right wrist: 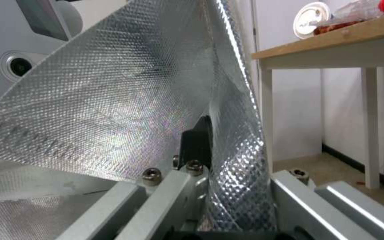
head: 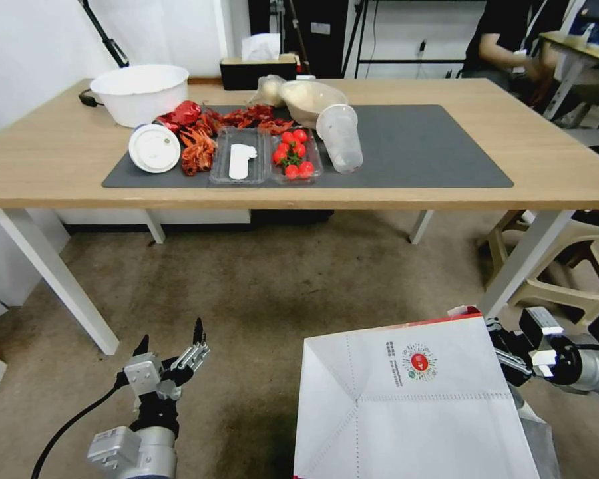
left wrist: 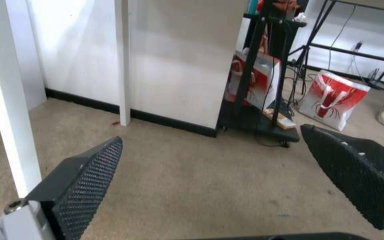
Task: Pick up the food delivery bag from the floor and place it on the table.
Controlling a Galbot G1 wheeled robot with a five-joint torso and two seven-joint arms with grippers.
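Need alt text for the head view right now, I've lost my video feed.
The right gripper is shut on the top edge of the food delivery bag, below the table. The left gripper hangs open over the floor.

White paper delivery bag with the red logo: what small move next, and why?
Probably raise the right gripper higher. Its jaws pinch the white paper delivery bag at its foil-lined rim, but the bag hangs below the light-wood table edge. The open left gripper waits low over the brownish carpet floor.

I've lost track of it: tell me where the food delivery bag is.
In the head view, the food delivery bag is low and right, in front of the table, with the right hand clamped on its rim.
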